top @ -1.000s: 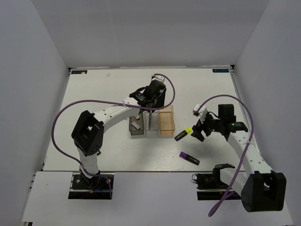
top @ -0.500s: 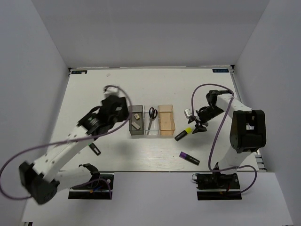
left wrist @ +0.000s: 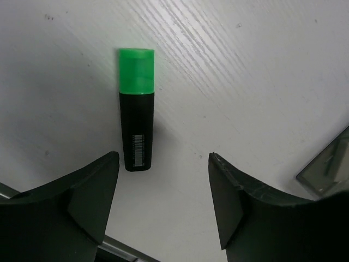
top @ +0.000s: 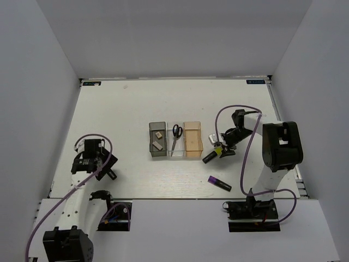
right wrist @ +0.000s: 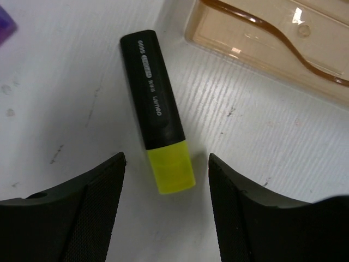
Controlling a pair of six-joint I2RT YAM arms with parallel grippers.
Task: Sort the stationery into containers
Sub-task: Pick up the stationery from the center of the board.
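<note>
Marker (right wrist: 157, 112) between spread right fingers (right wrist: 82, 213)

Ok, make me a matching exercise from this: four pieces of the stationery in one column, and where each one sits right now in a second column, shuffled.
Things:
1. scissors
2. eraser blocks
3. yellow-ended marker
4. green-ended marker

Places:
A. on the table, by the open left pincer
B. in the dark grey bin
C. on the table by the open right pincer, beside the amber bin
D. in the clear bin

Pairs: 1-D, 2-B, 3-C, 4-A
</note>
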